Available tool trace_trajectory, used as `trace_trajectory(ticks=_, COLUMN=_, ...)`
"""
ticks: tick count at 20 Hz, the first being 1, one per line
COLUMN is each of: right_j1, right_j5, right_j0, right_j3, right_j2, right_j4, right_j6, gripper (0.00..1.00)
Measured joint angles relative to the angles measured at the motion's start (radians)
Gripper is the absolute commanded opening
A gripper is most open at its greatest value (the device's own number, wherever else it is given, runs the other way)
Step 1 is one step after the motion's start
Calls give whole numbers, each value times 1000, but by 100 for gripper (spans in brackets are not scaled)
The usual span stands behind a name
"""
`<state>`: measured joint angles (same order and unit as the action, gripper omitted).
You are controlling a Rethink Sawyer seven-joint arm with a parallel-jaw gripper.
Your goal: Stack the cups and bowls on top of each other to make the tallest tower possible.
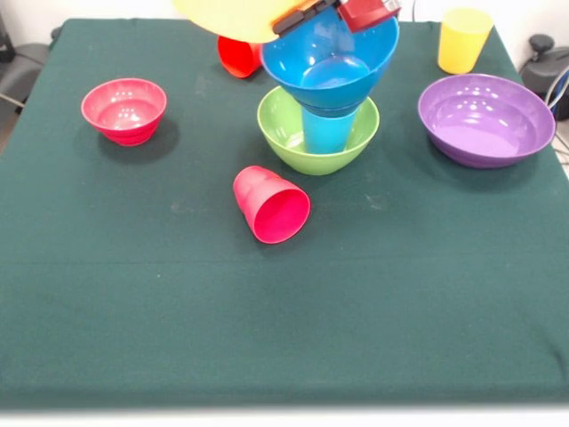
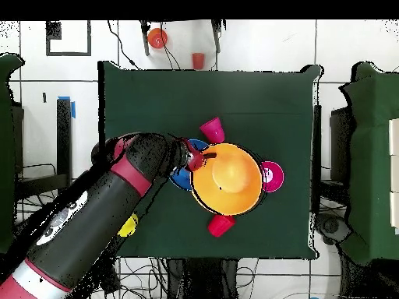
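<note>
Green cloth (image 1: 133, 294) covers the table, with pale floor tiles and cables showing round it from overhead.

From my screens the gripper (image 2: 199, 158) sits at the 10 o'clock rim of the orange bowl (image 2: 227, 177) in the overhead view. Its fingers look clamped onto that rim, though the front view cuts most of them off at the top edge. The orange bowl hangs clear of the table and tilted, and from above it covers nearly everything beneath it.

Directly under it stands the tower (image 1: 324, 98). The green bowl (image 1: 284, 133) rests on the cloth, the blue cup (image 1: 327, 132) stands upright inside it, and the blue bowl (image 1: 329, 53) sits on the cup's mouth. I can't tell whether the orange bowl touches the blue bowl.

The following clock bearings are from the tower in the front view:
- One red cup (image 1: 271, 205) lies on its side at 7 o'clock, near the green bowl, with its mouth turned toward the camera.
- A second red cup (image 1: 238, 55) sits at 10 o'clock, just behind the blue bowl and partly hidden by the orange one.
- The red bowl (image 1: 124, 109) stands upright at 9 o'clock, well apart.
- The purple bowl (image 1: 486, 118) sits at 3 o'clock.
- The yellow cup (image 1: 463, 38) stands at 2 o'clock near the far edge.
</note>
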<state>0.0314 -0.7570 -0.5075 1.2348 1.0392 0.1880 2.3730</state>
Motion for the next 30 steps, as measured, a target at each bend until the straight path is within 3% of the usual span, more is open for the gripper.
trace_trajectory(ticks=30, right_j1=54, right_j5=-4, right_j0=0, right_j3=21, right_j2=-34, right_j4=12, right_j6=0, gripper=0)
